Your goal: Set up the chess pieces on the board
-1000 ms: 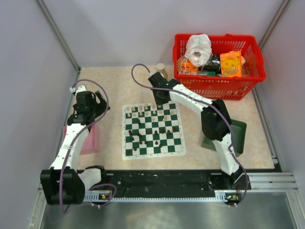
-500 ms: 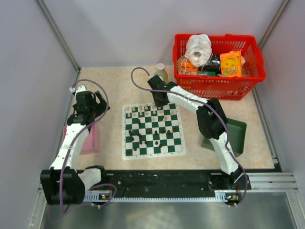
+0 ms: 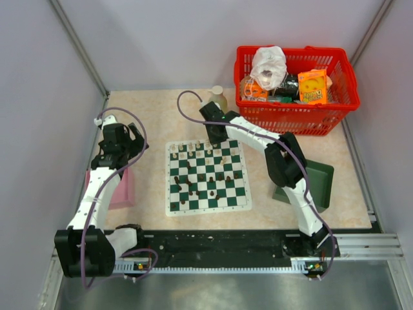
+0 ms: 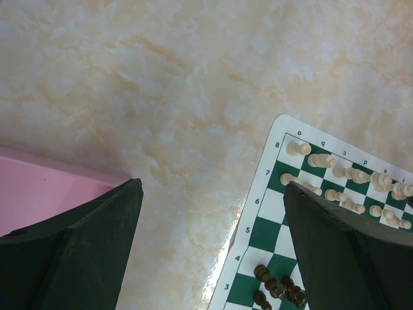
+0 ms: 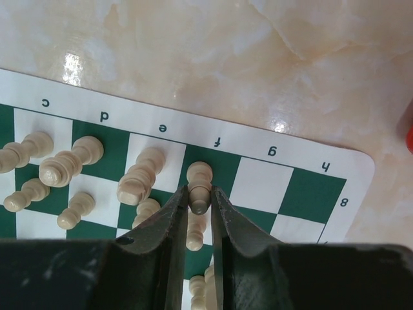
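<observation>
Landmark: the board (image 3: 169,210), a green-and-white checked mat; I place everything below against it.
Right gripper: my right gripper (image 5: 199,194) is over the board's far edge, fingers drawn in narrow and clamped on one cream piece (image 5: 199,175), one finger on each side of its stem.
Held piece: it sits at the green square under the letter f, in row 8 on the board's far edge. The base shows beyond my fingertips, but I can't tell whether it is seated or lifted.
Left gripper: my left gripper (image 4: 213,187) is off the board's left side near its far-left corner. The jaws are wide apart with nothing between them, beside the pink tray (image 4: 39,187).
Cream pieces (image 3: 200,152): packed into the board's two far rows, neighbours just beside the held one.
Dark pieces (image 3: 200,184): scattered over the board's middle and near rows, not lined up.
Handling (my guess): tiny, light, rigid and smooth, with a narrow base, so easy to tip or flick.
Where to grip: the stem under the head, from straight above, with a gentle squeeze.
Risk: my fingers could brush the crowded neighbours when I let go.
Progress: the cream side looks nearly done, the dark side barely begun.
Off board: a red basket (image 3: 293,119) beyond the far-right corner, a dark green tray (image 3: 322,184) to the right.
</observation>
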### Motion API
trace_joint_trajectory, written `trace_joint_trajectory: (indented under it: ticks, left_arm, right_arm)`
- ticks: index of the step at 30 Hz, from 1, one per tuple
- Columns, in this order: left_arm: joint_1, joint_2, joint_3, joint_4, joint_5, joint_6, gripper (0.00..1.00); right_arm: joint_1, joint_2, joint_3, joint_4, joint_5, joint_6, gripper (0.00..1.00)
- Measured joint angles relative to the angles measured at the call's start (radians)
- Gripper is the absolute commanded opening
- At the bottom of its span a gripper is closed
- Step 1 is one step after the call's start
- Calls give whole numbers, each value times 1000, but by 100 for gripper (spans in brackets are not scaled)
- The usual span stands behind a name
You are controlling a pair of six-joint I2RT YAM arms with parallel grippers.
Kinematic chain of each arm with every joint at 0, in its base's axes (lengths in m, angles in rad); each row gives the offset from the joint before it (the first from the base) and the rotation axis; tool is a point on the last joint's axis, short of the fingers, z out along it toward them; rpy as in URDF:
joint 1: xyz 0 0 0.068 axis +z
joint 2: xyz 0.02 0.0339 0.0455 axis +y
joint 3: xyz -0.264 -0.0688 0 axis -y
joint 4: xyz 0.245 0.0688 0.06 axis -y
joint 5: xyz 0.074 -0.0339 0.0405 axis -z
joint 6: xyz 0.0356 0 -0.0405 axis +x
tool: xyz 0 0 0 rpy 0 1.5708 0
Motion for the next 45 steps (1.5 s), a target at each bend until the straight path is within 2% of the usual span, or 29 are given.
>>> trace_joint_trajectory:
  ticks: [8,13,20,28,34,45]
  left_arm:
    - [0,1,0,0,5,0,96]
    - [0,5,0,0,13,-2,96]
    - [0,6,0,0,20,-2,96]
    - [0,8,0,1,25,-3,96]
    - [0,18,0,2,30,-3,96]
    - [0,22,0,1,31,-3,96]
  right_arm:
    - [0,0,6,-5,-16,-22,37]
    - [0,0,74,-52,-22,-37,41]
    - [0,-77,80,-82,-11,-50,42]
    - [-2,-260,-166,-84,-42,-7,42]
    - [-2,-267,-267,-84,-80,21,41]
    - [-2,-266,-268,-69,-118,38,40]
